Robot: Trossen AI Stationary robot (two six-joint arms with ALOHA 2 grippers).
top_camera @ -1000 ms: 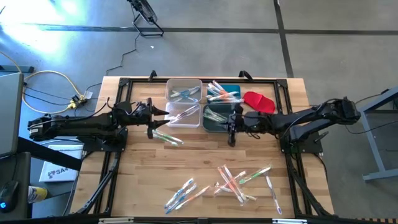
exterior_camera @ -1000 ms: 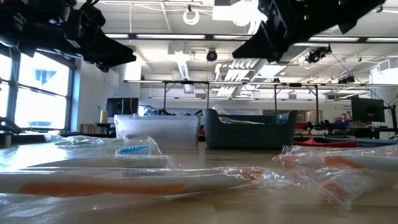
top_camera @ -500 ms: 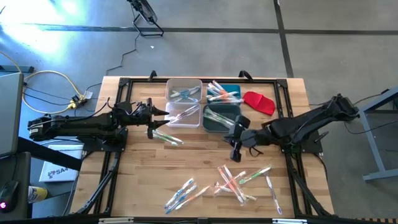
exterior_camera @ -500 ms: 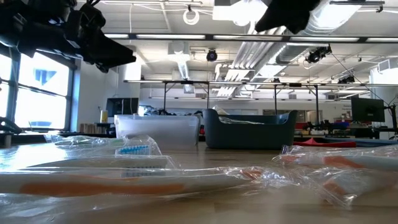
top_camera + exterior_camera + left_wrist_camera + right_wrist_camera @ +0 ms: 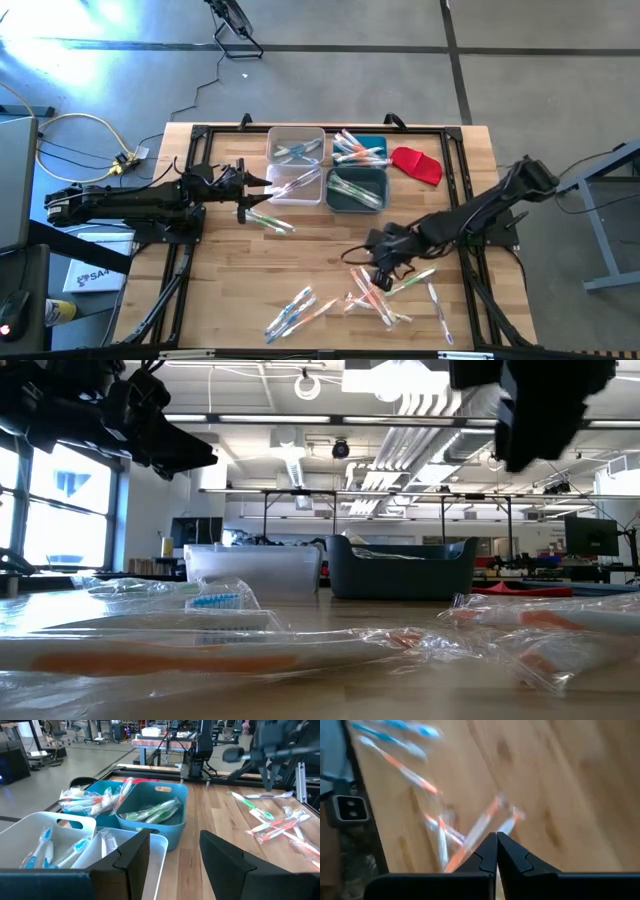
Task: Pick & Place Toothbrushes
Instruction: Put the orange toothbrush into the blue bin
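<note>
From above, I saw four bins near the far edge of the table [image 5: 220, 290]: two clear bins [image 5: 296, 146] and two blue bins [image 5: 358, 190]. All four held toothbrushes. A red cloth-like piece [image 5: 418, 165] lay beside the blue ones. My left gripper [image 5: 242, 196] waited just beside the nearer clear bin, with a few wrapped toothbrushes [image 5: 268, 221] on the wood next to it. My right gripper [image 5: 378, 262] was over the middle of the table, right at the edge of a loose pile of toothbrushes [image 5: 385, 292] by the near edge. I could not count that pile. A smaller bunch of toothbrushes [image 5: 296, 310] lay closer to the near left corner.

From table height, I saw one clear bin [image 5: 254, 570] and one blue bin [image 5: 402, 567] far back, and wrapped toothbrushes [image 5: 200, 650] up close. My arms were dark shapes high up.

From my left wrist, my fingers [image 5: 134, 855] stood wide apart and held nothing. The bins were just ahead, and each one had toothbrushes inside.

From my right wrist, my two fingers [image 5: 487, 857] were pressed together with nothing between them. Orange toothbrushes [image 5: 470, 836] lay on the wood just past my fingertips.
</note>
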